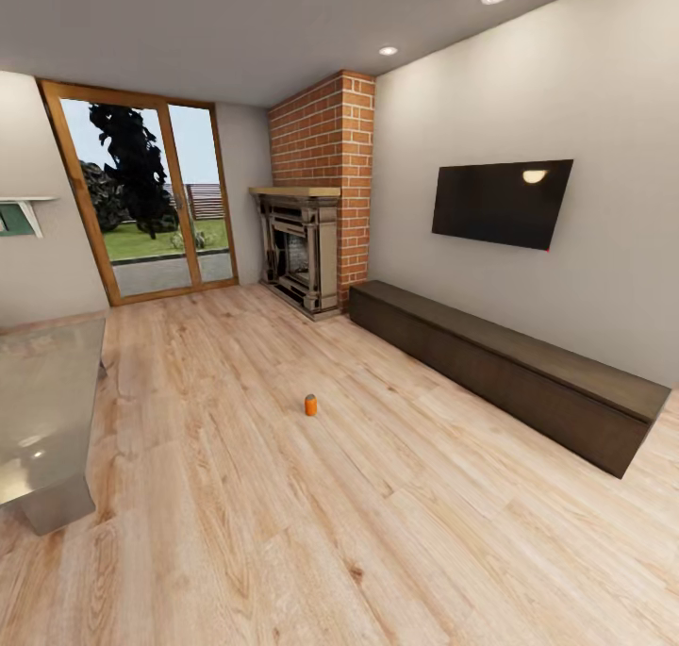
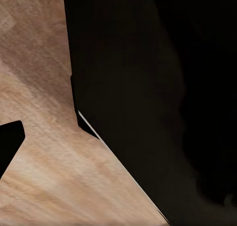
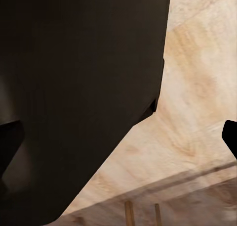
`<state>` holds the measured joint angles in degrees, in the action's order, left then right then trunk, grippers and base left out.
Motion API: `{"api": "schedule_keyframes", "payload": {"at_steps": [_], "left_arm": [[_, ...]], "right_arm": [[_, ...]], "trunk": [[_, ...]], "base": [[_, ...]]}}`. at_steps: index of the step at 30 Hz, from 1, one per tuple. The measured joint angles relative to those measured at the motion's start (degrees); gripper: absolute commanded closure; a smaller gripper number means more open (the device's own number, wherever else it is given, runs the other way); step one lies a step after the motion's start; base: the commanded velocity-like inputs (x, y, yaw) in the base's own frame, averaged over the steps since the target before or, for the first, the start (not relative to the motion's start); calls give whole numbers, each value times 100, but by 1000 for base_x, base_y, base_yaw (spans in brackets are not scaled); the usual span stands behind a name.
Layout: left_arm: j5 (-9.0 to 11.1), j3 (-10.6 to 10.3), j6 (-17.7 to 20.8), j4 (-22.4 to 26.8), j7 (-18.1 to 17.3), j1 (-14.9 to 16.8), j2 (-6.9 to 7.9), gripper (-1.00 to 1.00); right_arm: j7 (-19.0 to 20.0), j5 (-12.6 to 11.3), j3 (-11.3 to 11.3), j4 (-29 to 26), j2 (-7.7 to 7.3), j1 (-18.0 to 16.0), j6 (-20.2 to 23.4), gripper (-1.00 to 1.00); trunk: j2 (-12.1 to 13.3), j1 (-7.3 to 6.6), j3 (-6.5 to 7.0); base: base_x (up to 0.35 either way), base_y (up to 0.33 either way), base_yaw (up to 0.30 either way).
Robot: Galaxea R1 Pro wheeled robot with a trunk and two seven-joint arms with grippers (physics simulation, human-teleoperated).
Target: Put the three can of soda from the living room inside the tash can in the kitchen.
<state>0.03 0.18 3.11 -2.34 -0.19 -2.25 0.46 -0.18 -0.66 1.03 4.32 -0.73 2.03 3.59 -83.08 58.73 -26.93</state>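
One small orange can of soda (image 1: 310, 405) stands upright on the light wood plank floor of the living room, a few steps ahead in the head view. The other cans and the trash can are out of view. In the left wrist view, my left gripper (image 2: 118, 142) hangs over the floor beside my dark body, with one dark fingertip (image 2: 10, 142) at the picture's edge. In the right wrist view, my right gripper (image 3: 118, 139) has a fingertip (image 3: 230, 137) at each side. Both stand wide apart, with nothing between them.
A glass table (image 1: 42, 410) stands at the near left. A long dark low cabinet (image 1: 509, 372) runs along the right wall under a black TV (image 1: 502, 202). A red brick fireplace (image 1: 311, 240) and a glazed wooden door (image 1: 151, 203) are at the back.
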Motion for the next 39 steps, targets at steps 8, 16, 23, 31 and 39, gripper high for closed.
{"api": "schedule_keyframes", "payload": {"at_steps": [8, 16, 23, 31, 39], "left_arm": [[16, 6, -126, 129, 74, 144, 85, -100], [27, 15, -148, 1990, 82, 639, 113, -100], [93, 17, -157, 4461, 61, 675, 115, -100], [217, 13, -155, 5706, 36, 660, 127, -100], [374, 19, -478, 6649, 8, 556, 192, -100]], "right_arm": [[3, 2, -31, -129, -114, -136, -128, -100], [2, 0, -41, -1401, -463, -231, -1342, -100], [38, -6, -53, -3332, -537, -284, -1615, -100], [700, -7, -77, -4570, -739, -385, -1699, -100], [1322, -58, -471, -5430, -954, -413, -1678, -100]], "trunk": [[0, 0, 0], [0, 0, -1], [0, 0, 1], [0, 0, 1], [0, 0, 0]], "base": [[0, 0, 0], [0, 0, 0], [0, 0, 0], [0, 0, 0], [0, 0, 0]]}}
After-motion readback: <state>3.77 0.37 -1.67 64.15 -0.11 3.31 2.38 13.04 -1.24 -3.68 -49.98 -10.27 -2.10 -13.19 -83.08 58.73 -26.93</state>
